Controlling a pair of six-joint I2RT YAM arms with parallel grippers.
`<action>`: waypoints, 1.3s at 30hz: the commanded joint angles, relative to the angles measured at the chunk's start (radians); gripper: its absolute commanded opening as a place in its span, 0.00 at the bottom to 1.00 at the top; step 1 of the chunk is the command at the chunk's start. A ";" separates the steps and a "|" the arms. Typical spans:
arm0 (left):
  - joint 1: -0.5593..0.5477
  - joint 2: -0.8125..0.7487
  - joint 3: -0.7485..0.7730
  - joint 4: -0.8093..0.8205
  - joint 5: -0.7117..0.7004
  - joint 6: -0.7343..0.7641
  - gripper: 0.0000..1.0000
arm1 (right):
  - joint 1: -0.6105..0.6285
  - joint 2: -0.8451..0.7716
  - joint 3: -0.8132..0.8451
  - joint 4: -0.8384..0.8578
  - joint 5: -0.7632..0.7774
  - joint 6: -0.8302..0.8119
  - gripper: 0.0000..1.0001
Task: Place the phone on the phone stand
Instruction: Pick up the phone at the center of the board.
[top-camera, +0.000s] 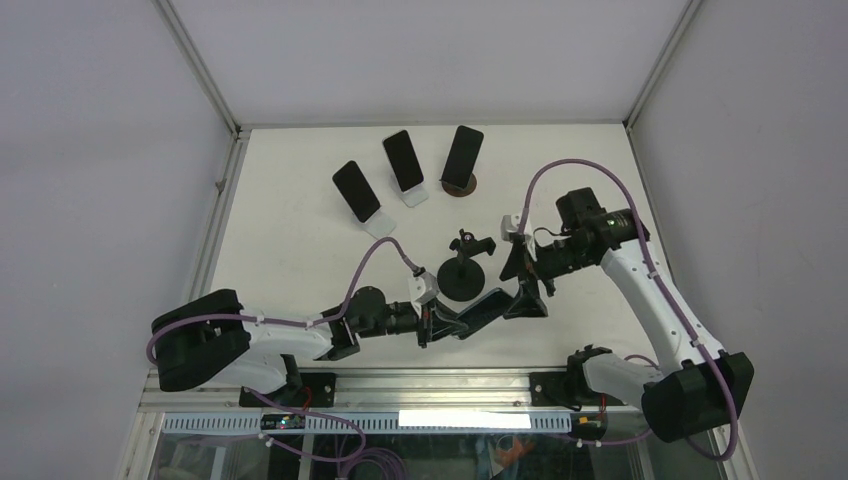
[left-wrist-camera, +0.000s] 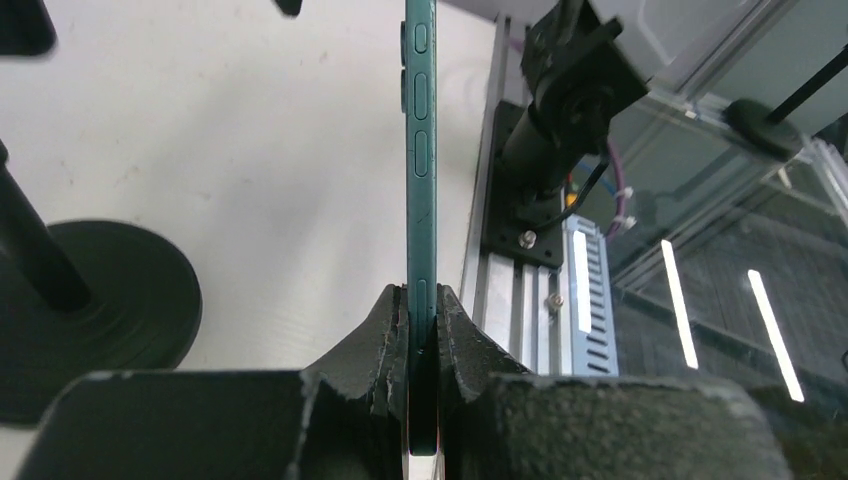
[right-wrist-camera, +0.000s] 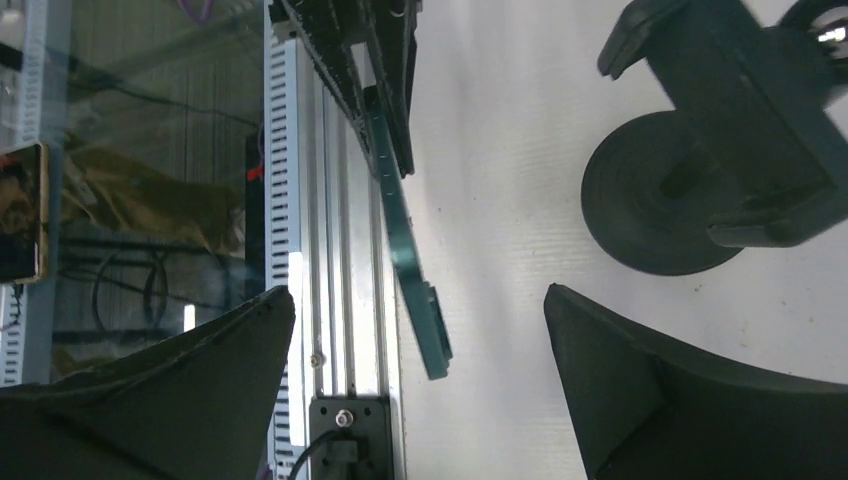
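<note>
My left claw (left-wrist-camera: 422, 330) pinches the teal phone (left-wrist-camera: 420, 150) by one end; my right claw (right-wrist-camera: 417, 295) stands open. Unsupported, the phone may pivot and miss the centre-frame phone stand (top-camera: 462, 272).

Slim dark-teal phone (top-camera: 483, 310): held on edge, long axis roughly level, side buttons showing along the narrow rim in left wrist view. One end pinched between the closed fingers of the left gripper (left-wrist-camera: 422, 305); other end free. Positioned near front edge of table, just beside the stand's base, apart from the cradle.

Black phone stand (top-camera: 463, 268): round flat base, thin upright post, clamp cradle on top. Upright on white tabletop, around mid-table.
</note>
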 joint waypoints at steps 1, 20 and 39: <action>-0.003 -0.061 0.002 0.302 -0.035 -0.033 0.00 | -0.066 -0.023 -0.014 0.112 -0.188 0.132 0.99; -0.003 -0.027 0.062 0.469 -0.095 -0.164 0.00 | -0.125 0.004 0.060 -0.001 -0.508 0.072 0.74; -0.003 0.039 0.080 0.517 -0.109 -0.193 0.00 | -0.055 0.018 0.072 0.061 -0.449 0.148 0.00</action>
